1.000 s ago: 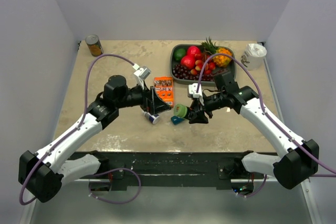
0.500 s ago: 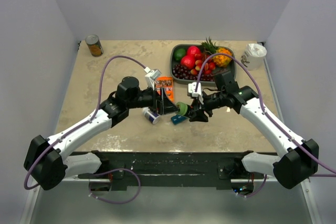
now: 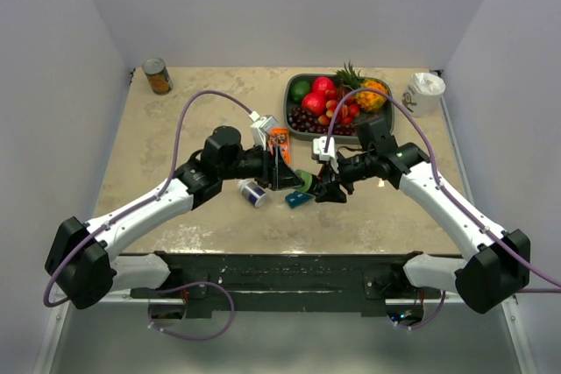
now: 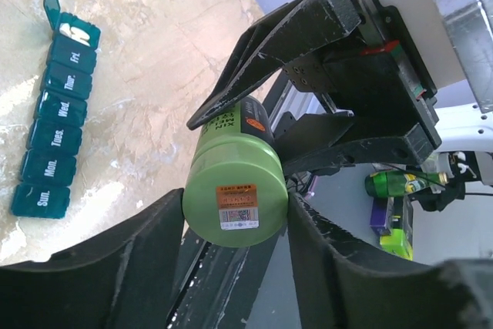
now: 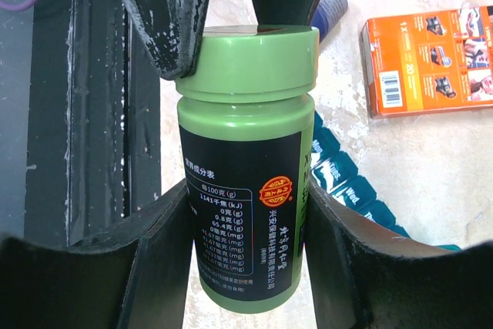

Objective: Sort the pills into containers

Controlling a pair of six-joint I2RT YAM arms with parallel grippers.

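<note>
A green pill bottle (image 5: pixel 243 190) with a black label hangs above the table, and my right gripper (image 5: pixel 246 252) is shut on its body. My left gripper (image 4: pixel 235 221) has come in from the left, both fingers pressing the sides of the bottle's green cap (image 4: pixel 235 202). In the top view the two grippers meet at the bottle (image 3: pixel 304 181) in the middle of the table. The containers, a teal strip (image 4: pixel 54 125) marked with weekdays, lie on the table just below the bottle (image 3: pixel 298 200). Its end lid stands open, with something white inside. The pills are hidden.
An orange box (image 3: pixel 279 138) lies behind the left gripper. A small white and blue bottle (image 3: pixel 252 192) lies on its side to the left of the strip. At the back are a grey fruit tray (image 3: pixel 290 111), a can (image 3: pixel 158 76) and a white cup (image 3: pixel 424 92).
The left arm has swung right to the held bottle and its jaws have closed onto the cap. The right arm and the bottle have stayed put.
</note>
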